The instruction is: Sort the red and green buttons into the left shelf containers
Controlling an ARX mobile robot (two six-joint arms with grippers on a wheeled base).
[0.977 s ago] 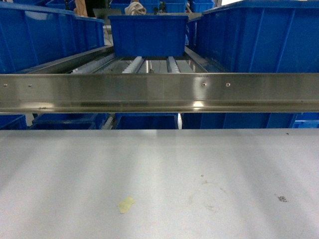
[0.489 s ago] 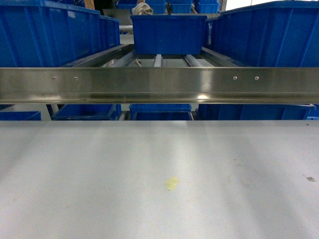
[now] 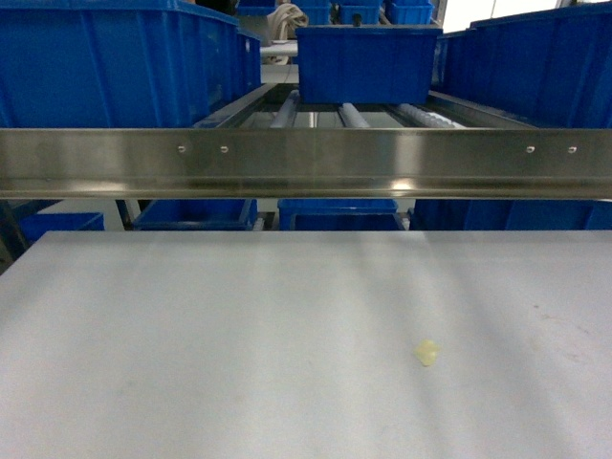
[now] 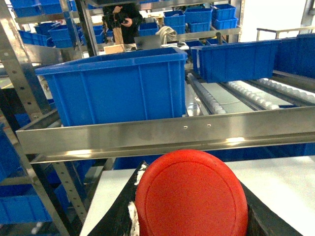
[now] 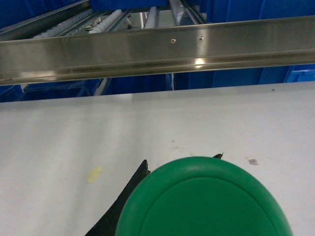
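Observation:
In the left wrist view a red button (image 4: 191, 194) fills the lower middle, its round cap facing the camera; my left gripper (image 4: 194, 206) is shut on it, with black fingers (image 4: 129, 196) on both sides. The right wrist view has a green button (image 5: 202, 201) the same way, with my right gripper (image 5: 184, 169) shut on it above the white table (image 5: 59, 142). A large blue bin, one of the left shelf containers (image 3: 115, 62) (image 4: 118, 88), stands on the shelf behind the steel rail. Neither gripper appears in the head view.
A steel rail (image 3: 306, 163) runs across above the table's (image 3: 191, 325) far edge, with roller tracks (image 3: 349, 115) behind it. More blue bins stand at the middle (image 3: 368, 62) and right (image 3: 535, 67). A yellow tape scrap (image 3: 426, 352) lies on the table. A person (image 4: 123, 19) stands far back.
The head view has swung left: the tape scrap and the bins slid rightwards in the picture, and the table's left edge has come into view.

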